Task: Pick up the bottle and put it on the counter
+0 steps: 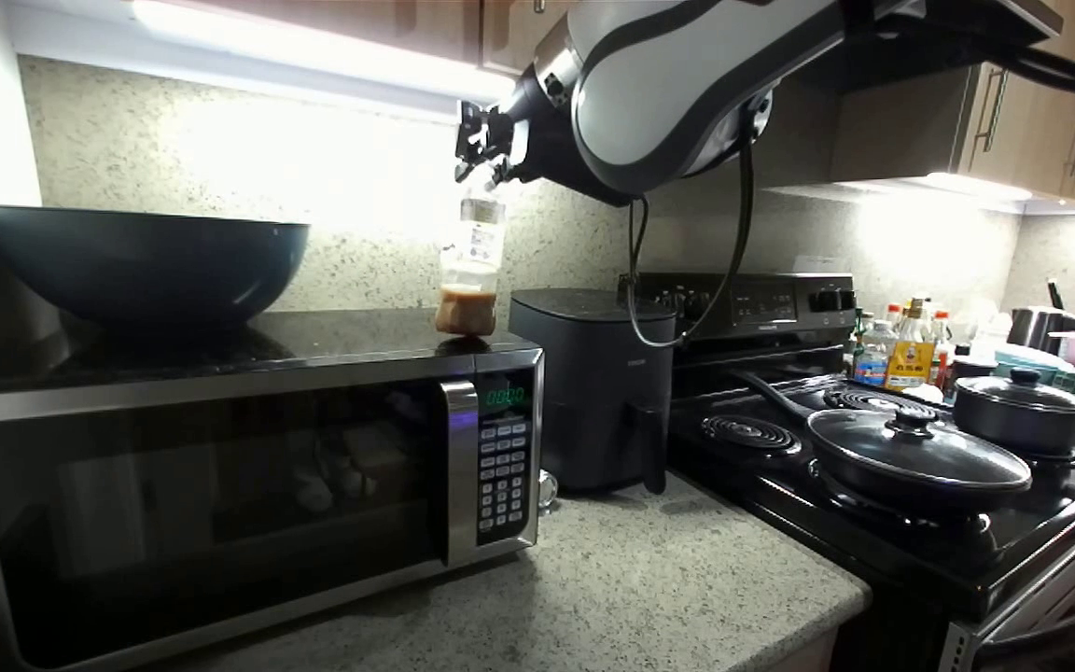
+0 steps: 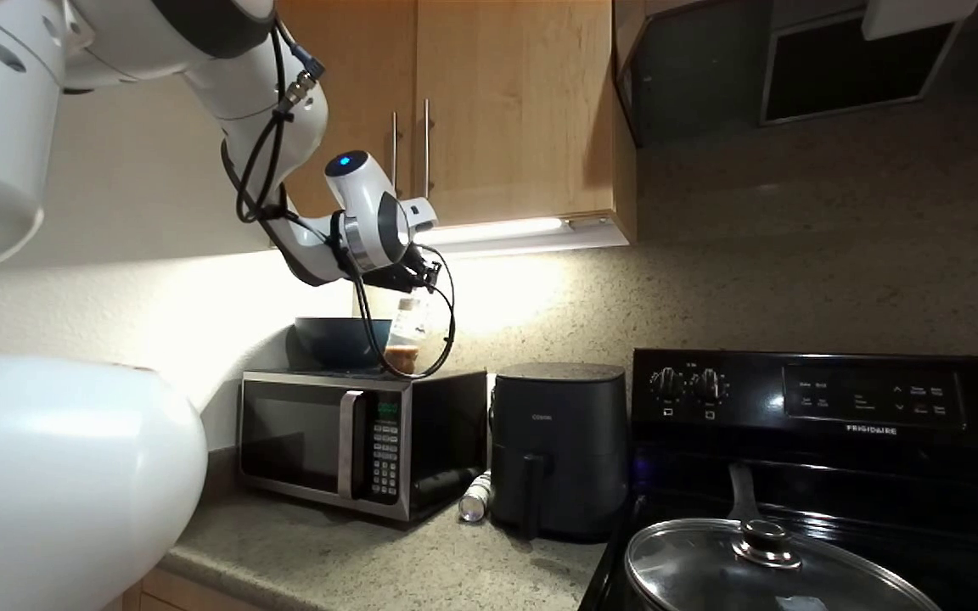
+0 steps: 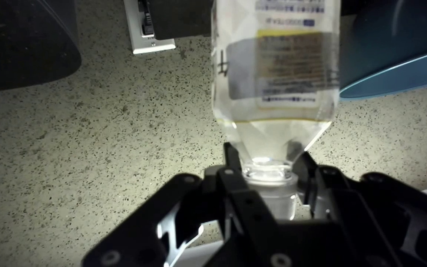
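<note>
- Wrist view: pick judged done; small clear plastic bottle of brown liquid (image 3: 276, 74) is held by the neck.
- Placing on speckled grey-green stone-look counter (image 1: 649, 569) is left; bottle is tilted over black-and-steel microwave (image 1: 230, 495), base contact unclear.
- Neck is clamped between black fingers (image 3: 235, 185), set narrow.

My wrist view cuts off the bottle (image 3: 275, 111) short of its base; its label (image 3: 289, 65) is mostly blurred.
</note>
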Tool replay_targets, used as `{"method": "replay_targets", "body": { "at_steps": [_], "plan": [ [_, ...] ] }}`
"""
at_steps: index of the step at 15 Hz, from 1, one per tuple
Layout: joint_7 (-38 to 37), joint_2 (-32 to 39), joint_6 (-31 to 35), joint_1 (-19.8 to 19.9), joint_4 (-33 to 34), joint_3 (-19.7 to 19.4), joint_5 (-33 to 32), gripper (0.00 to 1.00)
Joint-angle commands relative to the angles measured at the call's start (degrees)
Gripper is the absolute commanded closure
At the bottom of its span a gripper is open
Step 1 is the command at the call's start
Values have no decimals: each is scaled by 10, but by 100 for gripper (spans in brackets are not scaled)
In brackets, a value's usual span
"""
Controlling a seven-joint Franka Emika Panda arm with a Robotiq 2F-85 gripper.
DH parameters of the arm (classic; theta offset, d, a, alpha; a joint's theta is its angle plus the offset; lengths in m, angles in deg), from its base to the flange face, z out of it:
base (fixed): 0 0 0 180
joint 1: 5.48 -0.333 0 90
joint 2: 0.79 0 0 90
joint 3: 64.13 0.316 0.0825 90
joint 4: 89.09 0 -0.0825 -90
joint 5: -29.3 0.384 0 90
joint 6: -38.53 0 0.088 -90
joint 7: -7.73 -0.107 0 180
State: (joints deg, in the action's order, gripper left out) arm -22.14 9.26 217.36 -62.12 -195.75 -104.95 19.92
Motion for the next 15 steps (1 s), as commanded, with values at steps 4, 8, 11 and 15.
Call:
{"method": "replay_targets", "body": {
  "at_steps": [4,8,11,15],
  "plan": [
    [-44,-43,-6,-93,-42,-127,-164,87],
    [-137,-45,-19,-166,-32,-239,-285,87],
    [-230,-35,-23,-225,-16,-330,-373,87],
    [-328,-44,-12,-299,-27,-425,-428,87]
  ]
}}
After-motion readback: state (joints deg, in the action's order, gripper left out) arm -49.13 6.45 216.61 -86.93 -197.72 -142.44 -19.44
